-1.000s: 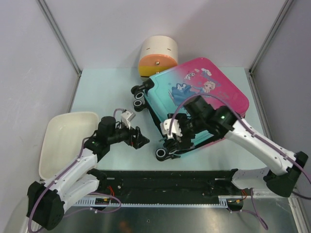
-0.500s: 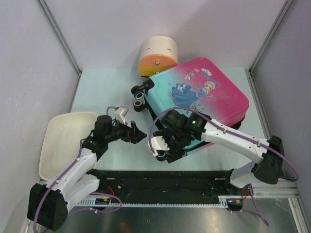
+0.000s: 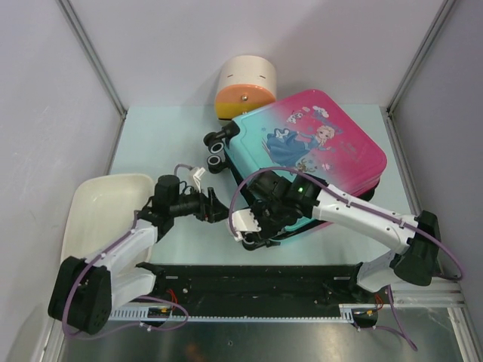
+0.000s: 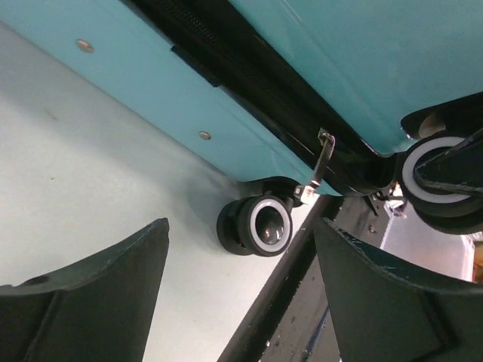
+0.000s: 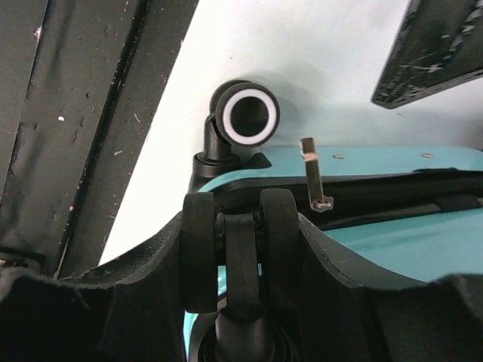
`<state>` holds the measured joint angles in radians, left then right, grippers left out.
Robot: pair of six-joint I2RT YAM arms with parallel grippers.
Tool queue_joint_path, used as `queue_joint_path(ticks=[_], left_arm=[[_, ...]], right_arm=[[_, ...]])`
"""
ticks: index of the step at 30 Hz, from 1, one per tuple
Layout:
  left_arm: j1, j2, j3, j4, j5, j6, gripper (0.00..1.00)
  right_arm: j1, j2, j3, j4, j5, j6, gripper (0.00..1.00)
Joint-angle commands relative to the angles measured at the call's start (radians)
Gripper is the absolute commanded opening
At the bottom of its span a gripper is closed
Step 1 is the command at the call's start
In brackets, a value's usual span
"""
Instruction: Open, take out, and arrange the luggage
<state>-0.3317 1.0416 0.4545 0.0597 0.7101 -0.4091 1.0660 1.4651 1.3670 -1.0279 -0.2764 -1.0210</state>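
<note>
Over the last second we lowered our right arm a little at the near-left corner of the luggage (image 3: 324, 147), and our left arm edged in toward the same corner. Our right fingers (image 5: 355, 309) now clasp a black caster (image 5: 240, 249) there, while our left fingers (image 4: 90, 302) hang released and empty just short of the wheels. The luggage lies flat and still shut on the tabletop (image 3: 151, 143), so we judge that opening, unpacking and arranging all remain.
</note>
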Motion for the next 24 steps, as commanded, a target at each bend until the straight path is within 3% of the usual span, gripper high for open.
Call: queue_joint_path(ticks=[1, 5, 14, 18, 24], left_arm=[[0.007, 0.043, -0.004, 0.198, 0.138, -0.069, 0.8], [-0.003, 0.023, -0.033, 0.275, 0.126, -0.063, 0.77], [-0.033, -0.064, -0.105, 0.292, 0.085, 0.154, 0.74], [-0.139, -0.097, -0.138, 0.317, -0.102, 0.217, 0.75], [-0.317, -0.094, -0.197, 0.451, -0.239, 0.274, 0.69]], right_arm=[[0.009, -0.088, 0.144, -0.014, -0.06, 0.07, 0.0], [0.009, -0.083, 0.169, -0.032, -0.087, 0.082, 0.0], [-0.026, -0.074, 0.064, -0.046, -0.144, 0.095, 0.0], [-0.063, -0.058, 0.031, -0.058, -0.184, 0.107, 0.0], [-0.066, -0.055, 0.018, -0.012, -0.208, 0.145, 0.0]])
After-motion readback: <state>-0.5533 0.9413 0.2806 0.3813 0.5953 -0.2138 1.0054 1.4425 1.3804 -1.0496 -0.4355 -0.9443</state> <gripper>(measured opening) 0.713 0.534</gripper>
